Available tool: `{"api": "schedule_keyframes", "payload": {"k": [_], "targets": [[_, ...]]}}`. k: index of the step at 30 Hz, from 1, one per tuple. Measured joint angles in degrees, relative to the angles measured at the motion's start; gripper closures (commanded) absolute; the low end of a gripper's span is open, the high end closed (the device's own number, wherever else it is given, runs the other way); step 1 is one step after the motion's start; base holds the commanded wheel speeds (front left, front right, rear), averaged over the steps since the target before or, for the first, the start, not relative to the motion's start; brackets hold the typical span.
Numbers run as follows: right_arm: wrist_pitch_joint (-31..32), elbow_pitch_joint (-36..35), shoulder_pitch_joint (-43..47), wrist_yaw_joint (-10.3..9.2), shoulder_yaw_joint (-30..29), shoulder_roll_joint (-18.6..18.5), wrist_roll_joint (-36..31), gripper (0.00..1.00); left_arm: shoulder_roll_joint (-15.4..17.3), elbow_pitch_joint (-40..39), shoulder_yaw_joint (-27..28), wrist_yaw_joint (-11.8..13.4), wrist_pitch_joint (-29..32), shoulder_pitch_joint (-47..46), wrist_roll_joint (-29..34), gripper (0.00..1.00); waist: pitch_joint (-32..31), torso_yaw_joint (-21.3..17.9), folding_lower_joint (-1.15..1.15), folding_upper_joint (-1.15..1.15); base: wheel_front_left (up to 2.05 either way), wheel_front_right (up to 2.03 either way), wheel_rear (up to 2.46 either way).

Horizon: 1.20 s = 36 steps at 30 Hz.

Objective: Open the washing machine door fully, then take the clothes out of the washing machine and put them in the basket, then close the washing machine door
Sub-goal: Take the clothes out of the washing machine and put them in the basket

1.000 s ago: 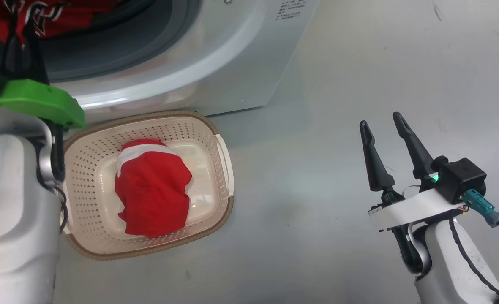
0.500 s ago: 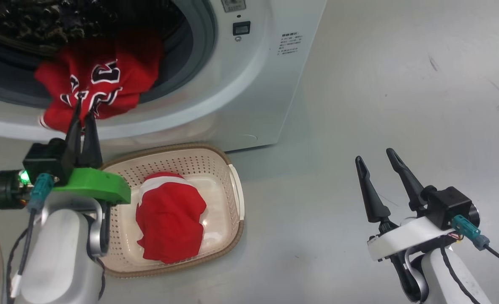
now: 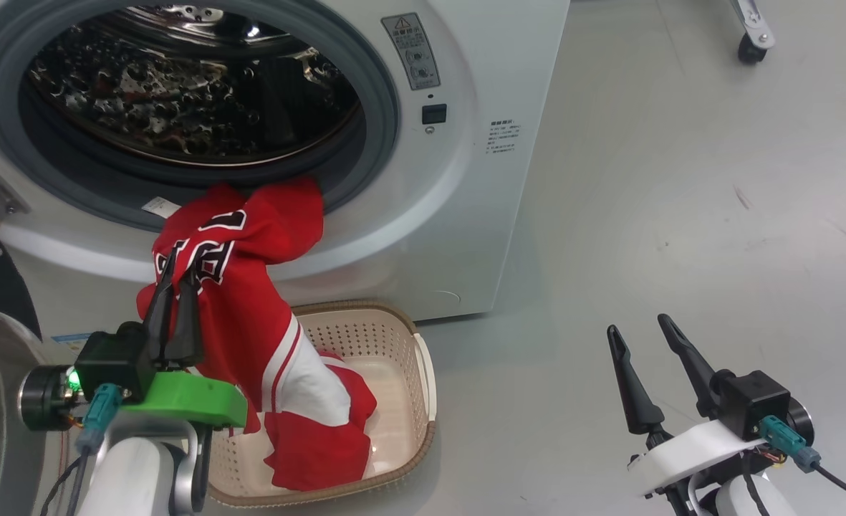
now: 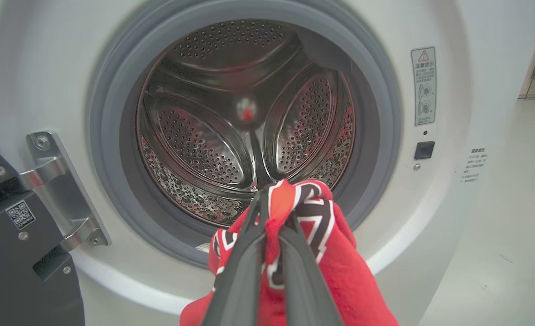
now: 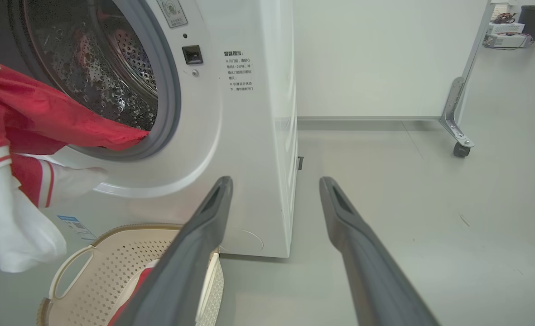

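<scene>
The left gripper (image 3: 179, 271), lower left of the head view, is clamped shut on the clothes (image 3: 251, 315). This red jersey trails from the washing machine (image 3: 465, 179) opening down to the basket (image 3: 425, 373). The right gripper (image 3: 637, 326), lower right, gapes wide, empty.

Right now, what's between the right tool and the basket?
A bare stretch of grey floor. In the head view nothing lies between the open right tool and the basket.
</scene>
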Motion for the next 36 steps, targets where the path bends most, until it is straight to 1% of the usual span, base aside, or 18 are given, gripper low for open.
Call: {"api": "schedule_keyframes", "payload": {"k": [9, 16, 26, 29, 36], "targets": [[0.0, -0.7, 1.8, -0.02, 1.2, 0.1, -0.4, 0.00, 0.0, -5.8, 0.0, 0.4, 1.1, 5.4, 0.0, 1.00, -3.4, 2.1, 0.00, 0.00, 0.00, 0.00, 0.00], [0.0, -1.4, 2.4, -0.03, 1.3, 0.1, -0.7, 0.00, -0.4, -7.3, -0.5, 0.5, 2.9, 8.9, -0.4, 1.00, -3.7, 2.3, 0.00, 0.00, 0.00, 0.00, 0.00], [0.0, -3.3, 2.7, -0.03, 2.3, 0.1, -0.7, 0.00, -0.6, -7.3, -1.4, 0.6, 6.1, 12.0, -2.5, 1.00, -2.0, 1.9, 0.00, 0.00, 0.00, 0.00, 0.00], [0.0, -3.8, 2.6, -0.02, 2.5, 0.1, -0.7, 0.00, -0.8, -6.1, -1.4, 0.6, 7.0, 12.1, -4.3, 1.00, -1.1, 1.6, 0.00, 0.00, 0.00, 0.00, 0.00], [0.1, -4.7, 2.4, -0.02, 2.8, 0.1, -0.7, 0.00, -1.0, -3.4, -1.7, 0.7, 7.8, 12.1, -5.2, 1.00, 1.5, 0.7, 0.00, 0.00, 0.00, 0.00, 0.00]]}}
